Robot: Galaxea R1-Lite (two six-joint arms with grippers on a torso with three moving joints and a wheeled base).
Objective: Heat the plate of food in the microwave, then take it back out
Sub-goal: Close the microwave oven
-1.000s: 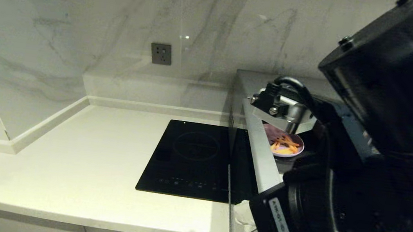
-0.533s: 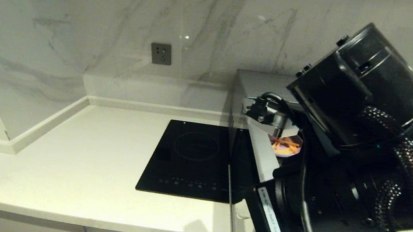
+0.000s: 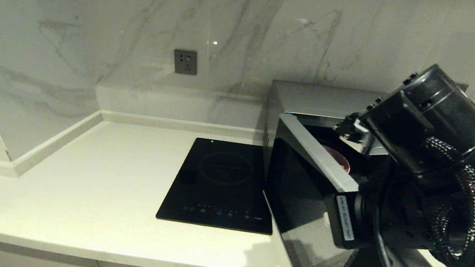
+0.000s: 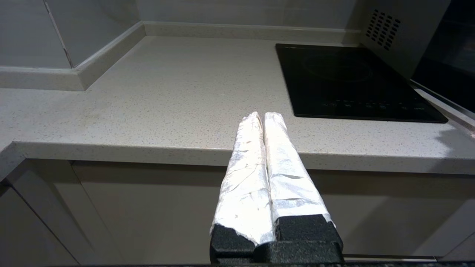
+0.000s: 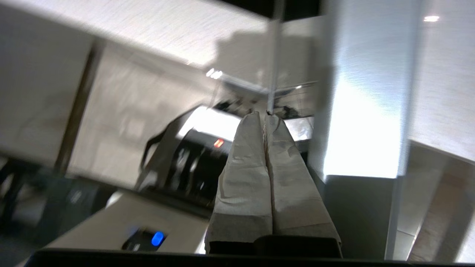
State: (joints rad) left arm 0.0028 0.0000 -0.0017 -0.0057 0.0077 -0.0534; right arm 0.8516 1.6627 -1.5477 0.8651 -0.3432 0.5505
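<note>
We note the microwave (image 3: 310,129) at the right of the counter (image 3: 99,189), its dark glass door (image 3: 298,191) swung partly open. The plate of food (image 3: 339,158) sits inside the cavity; we see only its rim behind the door's top edge. The right gripper (image 5: 264,115), fingers pressed together and holding nothing, is close against the door's glossy face. The left gripper (image 4: 262,115), fingers also together and empty, hangs before the counter edge, near the induction cooktop (image 3: 222,181).
</note>
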